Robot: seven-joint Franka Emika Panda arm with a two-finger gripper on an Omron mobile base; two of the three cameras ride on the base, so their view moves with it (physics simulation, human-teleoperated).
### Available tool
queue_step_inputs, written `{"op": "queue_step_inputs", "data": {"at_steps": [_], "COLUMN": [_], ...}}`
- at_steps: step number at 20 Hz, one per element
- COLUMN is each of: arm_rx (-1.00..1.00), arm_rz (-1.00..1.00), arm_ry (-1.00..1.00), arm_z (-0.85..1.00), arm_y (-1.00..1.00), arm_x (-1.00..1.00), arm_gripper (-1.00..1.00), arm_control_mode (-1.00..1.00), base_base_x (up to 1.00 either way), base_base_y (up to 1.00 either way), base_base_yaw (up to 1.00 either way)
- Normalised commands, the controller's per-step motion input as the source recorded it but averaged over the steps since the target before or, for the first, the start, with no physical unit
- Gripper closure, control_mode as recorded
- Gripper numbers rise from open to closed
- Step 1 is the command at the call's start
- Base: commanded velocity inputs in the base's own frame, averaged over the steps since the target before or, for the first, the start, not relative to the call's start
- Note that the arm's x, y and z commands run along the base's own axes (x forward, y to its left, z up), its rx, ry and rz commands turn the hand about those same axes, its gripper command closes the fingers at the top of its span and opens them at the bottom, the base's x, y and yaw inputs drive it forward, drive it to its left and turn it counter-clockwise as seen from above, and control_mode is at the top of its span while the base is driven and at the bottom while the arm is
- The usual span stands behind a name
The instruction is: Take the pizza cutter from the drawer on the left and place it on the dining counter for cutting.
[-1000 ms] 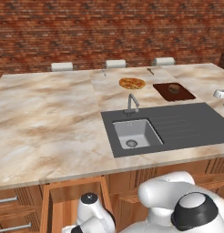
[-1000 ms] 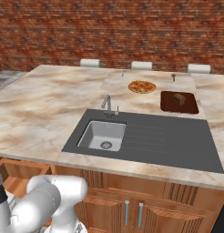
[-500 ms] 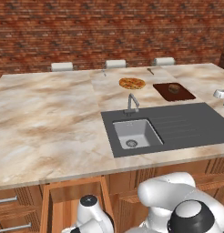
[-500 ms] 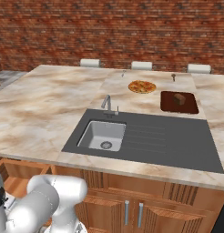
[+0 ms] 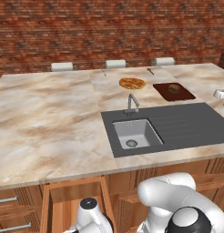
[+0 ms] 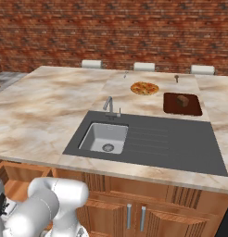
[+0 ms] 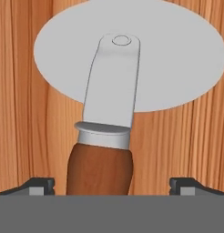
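The pizza cutter (image 7: 109, 109) lies flat on the light wood floor of the drawer (image 7: 22, 113), its round silver blade pointing away and its reddish-brown handle towards the hand. My gripper (image 7: 112, 186) is open directly over it, one dark fingertip (image 7: 41, 185) on each side of the handle and clear of it. In the left base view the drawer (image 5: 73, 189) stands pulled out under the dining counter (image 5: 45, 123), and the arm's wrist (image 5: 89, 211) dips into it. The open drawer (image 6: 14, 178) also appears at the lower left of the right base view.
A dark grey sink panel (image 5: 168, 127) with a faucet (image 5: 130, 103) is set into the counter. Behind it lie a pizza (image 5: 132, 83) and a dark red cutting board (image 5: 174, 91). Closed drawers with silver bar handles (image 5: 7, 200) sit left of the open one.
The arm's wrist has sunk a little lower into the open drawer. The jaws have stayed open.
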Motion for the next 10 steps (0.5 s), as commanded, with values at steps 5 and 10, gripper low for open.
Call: {"op": "queue_step_inputs", "data": {"at_steps": [5, 10], "arm_rx": [0.0, 0.0], "arm_rz": [0.0, 0.0], "arm_ry": [0.0, 0.0], "arm_z": [-0.14, -0.07], "arm_y": [0.0, 0.0], "arm_x": [0.0, 0.0], "arm_gripper": [-1.0, -1.0], "arm_control_mode": [-1.0, -1.0], "base_base_x": [0.0, 0.0], "base_base_y": [0.0, 0.0], "base_base_yaw": [0.0, 0.0]}}
